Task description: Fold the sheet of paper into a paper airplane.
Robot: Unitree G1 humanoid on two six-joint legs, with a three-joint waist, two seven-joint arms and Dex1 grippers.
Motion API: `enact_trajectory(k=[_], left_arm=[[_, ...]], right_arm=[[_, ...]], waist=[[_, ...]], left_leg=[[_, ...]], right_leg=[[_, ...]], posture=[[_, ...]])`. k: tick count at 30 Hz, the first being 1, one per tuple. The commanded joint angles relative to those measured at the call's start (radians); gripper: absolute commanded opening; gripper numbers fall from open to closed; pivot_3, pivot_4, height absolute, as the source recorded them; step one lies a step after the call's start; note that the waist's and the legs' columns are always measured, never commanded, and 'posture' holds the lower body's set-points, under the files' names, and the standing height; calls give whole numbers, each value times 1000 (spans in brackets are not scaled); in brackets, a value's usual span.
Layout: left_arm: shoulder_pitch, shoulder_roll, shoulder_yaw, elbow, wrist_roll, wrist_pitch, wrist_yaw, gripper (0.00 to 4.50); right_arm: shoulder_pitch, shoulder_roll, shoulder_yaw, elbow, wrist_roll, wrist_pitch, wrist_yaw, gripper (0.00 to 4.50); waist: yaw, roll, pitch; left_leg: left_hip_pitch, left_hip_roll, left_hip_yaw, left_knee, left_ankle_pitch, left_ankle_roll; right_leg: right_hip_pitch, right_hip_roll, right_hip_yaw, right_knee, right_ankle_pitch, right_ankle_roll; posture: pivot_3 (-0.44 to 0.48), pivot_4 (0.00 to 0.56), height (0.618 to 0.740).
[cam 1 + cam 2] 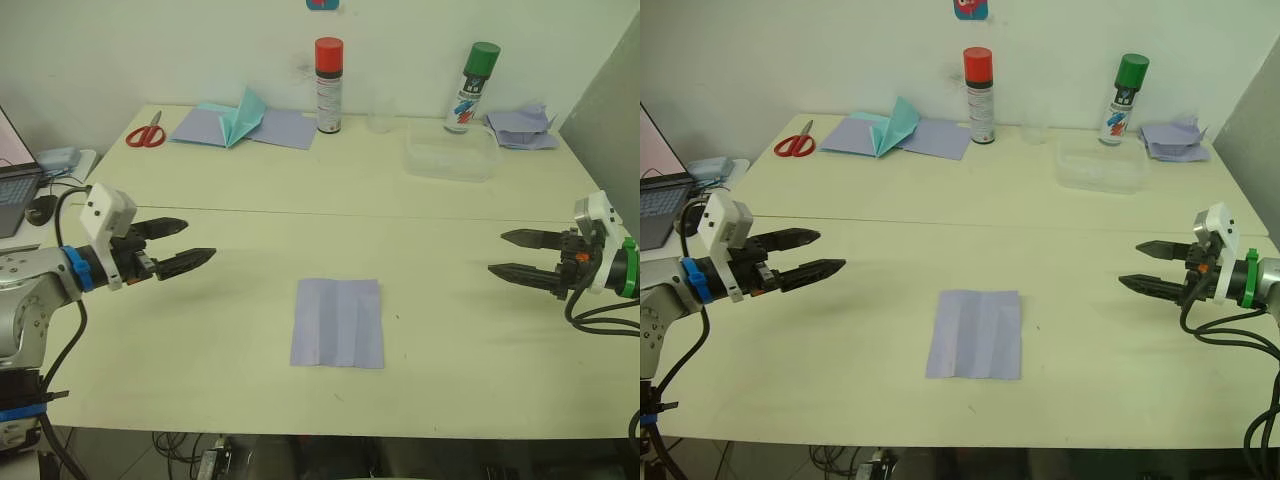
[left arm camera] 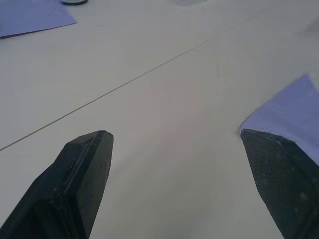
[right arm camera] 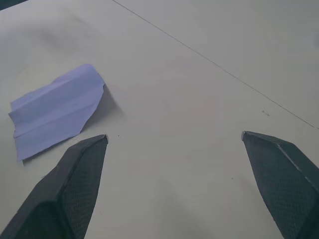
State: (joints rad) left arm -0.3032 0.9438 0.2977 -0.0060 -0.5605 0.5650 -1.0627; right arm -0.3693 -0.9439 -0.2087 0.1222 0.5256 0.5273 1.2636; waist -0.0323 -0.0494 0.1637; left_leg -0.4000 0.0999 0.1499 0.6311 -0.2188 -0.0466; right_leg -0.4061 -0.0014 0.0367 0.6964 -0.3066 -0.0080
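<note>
Sheet of paper [image 1: 338, 323] lies flat near the front edge of the tabletop [image 1: 450, 230], about midway between the left and right edges. Straight creases run front to back across it; no flaps raised, so folding into an airplane looks barely begun.

Left pincer [image 1: 188, 243] hovers over the left side of the tabletop, fingers spread, holding nothing. Right pincer [image 1: 516, 254] hovers over the right side, likewise spread and empty. Both point inward toward the sheet and stand well apart from it; judged as a ready stance for approaching opposite edges.

Back edge holds what appear to be spares and tools, kept out of the working area.

Count:
- spray cans: 2, red-capped [image 1: 328, 86] and green-capped [image 1: 471, 88]
- scissors [image 1: 146, 133]: 1, back left corner
- clear container [image 1: 451, 158]: 1
- teal folded shape [image 1: 243, 118]: 1, on wider lavender sheets [image 1: 285, 128]
- crumpled lavender paper [image 1: 524, 126]: 1 pile, back right corner
</note>
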Motion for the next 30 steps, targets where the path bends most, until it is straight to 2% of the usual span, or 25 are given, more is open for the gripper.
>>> enact_trajectory(k=[1,2,5,12,17,22,30], left_arm=[[-22,-24,-35,-125,-37,13,-2,4500],[-19,-37,-55,-148,-30,7,3,4500],[-14,-98,-112,-210,-38,13,25,3881],[22,-234,-296,-241,73,-68,73,1620],[26,-286,-384,-207,159,-137,84,26],[25,-338,-450,-179,216,-163,108,26],[6,-378,-629,24,459,-303,141,26]], right_arm=[[-20,18,14,-44,7,10,-18,4492],[-20,26,24,-52,4,10,-22,4492],[-24,65,55,-64,-16,-7,-55,4500],[-19,158,110,-71,-83,-98,-120,4500],[-7,198,151,-94,-103,-125,-135,4500],[-16,225,165,-92,-113,-130,-150,4500],[-68,307,267,60,-237,-276,-167,4500]], waist=[[0,0,0],[0,0,0],[0,0,0],[0,0,0],[0,0,0],[1,0,0],[1,3,-2]], left_leg=[[0,0,0,0,0,0],[0,0,0,0,0,0],[0,0,0,0,1,-2],[-1,-1,-2,2,2,-3],[-1,-1,-3,3,2,-2],[-1,-1,-3,3,2,-2],[-1,-1,-5,5,2,-2]], right_leg=[[0,0,0,0,0,0],[0,0,0,0,0,0],[1,1,1,0,0,0],[1,2,2,1,0,0],[2,3,3,1,0,0],[2,3,3,1,0,0],[3,5,3,1,0,0]], posture=[[0,150,740],[0,150,740],[0,150,740],[0,150,740],[0,150,740],[0,150,740],[0,150,740]])
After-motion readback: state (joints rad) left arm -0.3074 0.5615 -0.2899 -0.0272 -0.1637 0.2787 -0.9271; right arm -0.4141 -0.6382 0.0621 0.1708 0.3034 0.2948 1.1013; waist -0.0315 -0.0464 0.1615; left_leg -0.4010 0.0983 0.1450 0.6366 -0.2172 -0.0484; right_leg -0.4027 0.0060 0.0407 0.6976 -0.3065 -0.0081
